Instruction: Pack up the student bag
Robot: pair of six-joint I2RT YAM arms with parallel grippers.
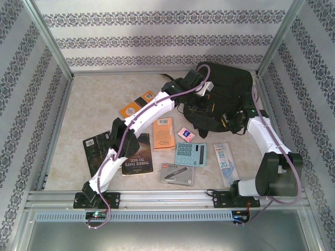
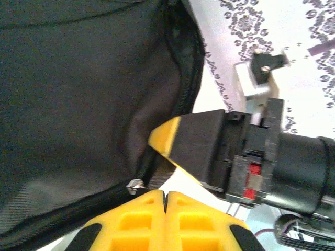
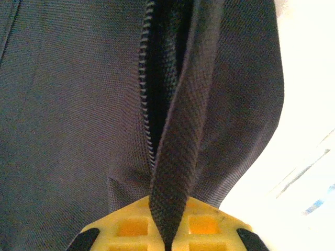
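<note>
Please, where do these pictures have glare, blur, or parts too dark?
Top external: even light, but the student bag is nearly featureless black. Left wrist: the patterned wall is washed out pale. Right wrist: the strap weave is sharp, the right side burnt out white.

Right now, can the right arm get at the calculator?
Probably not yet: the right hand is shut on a webbing strap of the student bag. The calculator lies uncovered on the table in front of the bag, so once released the path looks free.
</note>
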